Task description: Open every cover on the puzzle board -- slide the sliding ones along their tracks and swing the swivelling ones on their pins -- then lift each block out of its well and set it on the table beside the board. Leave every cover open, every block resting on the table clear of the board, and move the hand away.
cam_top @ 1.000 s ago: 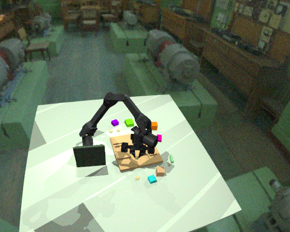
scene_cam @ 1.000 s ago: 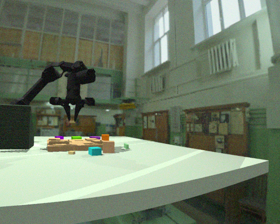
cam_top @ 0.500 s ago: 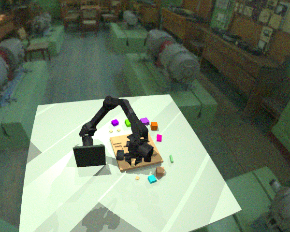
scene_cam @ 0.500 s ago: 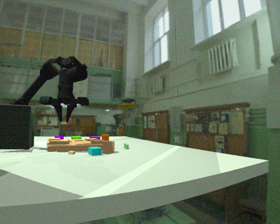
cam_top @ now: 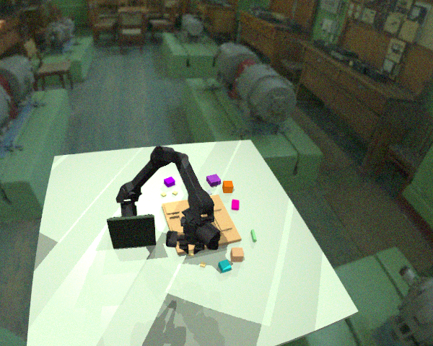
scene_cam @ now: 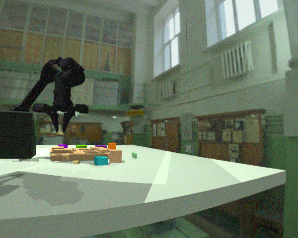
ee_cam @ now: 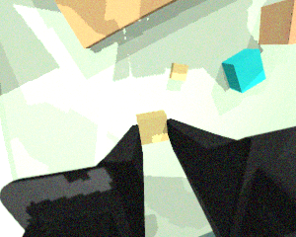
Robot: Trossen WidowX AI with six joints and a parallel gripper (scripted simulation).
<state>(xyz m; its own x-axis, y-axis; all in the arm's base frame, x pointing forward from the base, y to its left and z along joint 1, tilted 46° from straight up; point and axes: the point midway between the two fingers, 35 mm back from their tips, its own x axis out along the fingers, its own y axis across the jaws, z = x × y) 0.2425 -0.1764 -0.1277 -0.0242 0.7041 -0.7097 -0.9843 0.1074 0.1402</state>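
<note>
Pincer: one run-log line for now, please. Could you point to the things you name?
pincer (cam_top: 191, 251) (scene_cam: 59, 132) (ee_cam: 153, 127): shut on tan block (cam_top: 190, 249) (scene_cam: 59, 133) (ee_cam: 152, 127) | block: held above table (cam_top: 283, 298) (scene_cam: 195, 176) (ee_cam: 35, 133) | teal block (cam_top: 224, 266) (scene_cam: 101, 160) (ee_cam: 244, 70): on table

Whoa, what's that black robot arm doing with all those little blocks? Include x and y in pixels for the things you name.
The robot's jaws (cam_top: 191, 250) (scene_cam: 60, 131) are shut on a small tan block (scene_cam: 59, 133) (ee_cam: 152, 127), holding it up in the air above the table. Another small tan piece (cam_top: 202, 264) (scene_cam: 76, 162) (ee_cam: 179, 71) already rests on the table, near a teal block (cam_top: 224, 266) (scene_cam: 101, 160) (ee_cam: 244, 70). The wooden puzzle board (cam_top: 229, 227) (scene_cam: 67, 156) (ee_cam: 113, 15) lies beside them. The robot seems to be taking blocks out of the board, but I can't tell whether any are left inside.
</note>
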